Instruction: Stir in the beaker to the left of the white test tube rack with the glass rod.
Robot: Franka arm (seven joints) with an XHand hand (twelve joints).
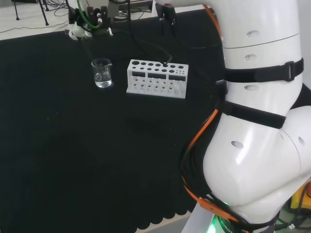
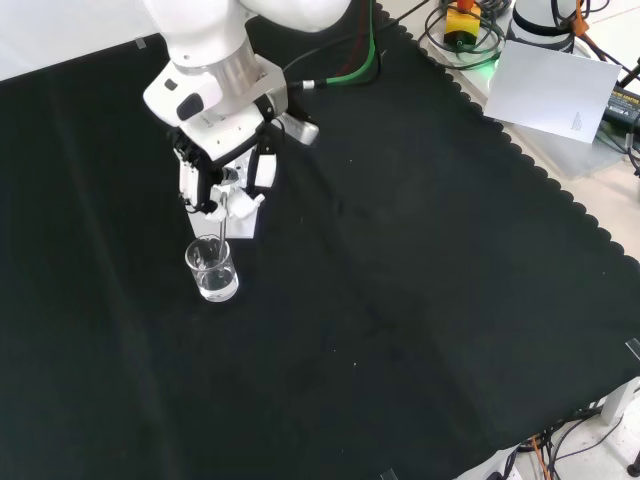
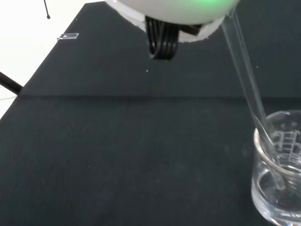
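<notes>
Hand (image 2: 222, 170) hangs above the beaker (image 2: 212, 271), fingers curled in around the upper end of the glass rod (image 2: 223, 222), pinching it; the exact finger contact is hard to make out in the front view. From the hand the rod runs downward, long axis close to vertical with a slight lean. In the wrist view the glass rod (image 3: 251, 96) slants down, crosses the rim of the beaker (image 3: 278, 169) and ends in the clear liquid near the floor of the glass; whether the tip touches bottom I cannot tell. So the beaker lies straight below the hand, along the rod's own line. Judgement: tip is already in the liquid, so the coming move is a small circling of the hand, kept inside the rim so the rod does not knock the wall. In the head view the beaker (image 1: 102, 73) stands just left of the white test tube rack (image 1: 157, 78), apart from it, upright on the black cloth (image 1: 87, 160).
</notes>
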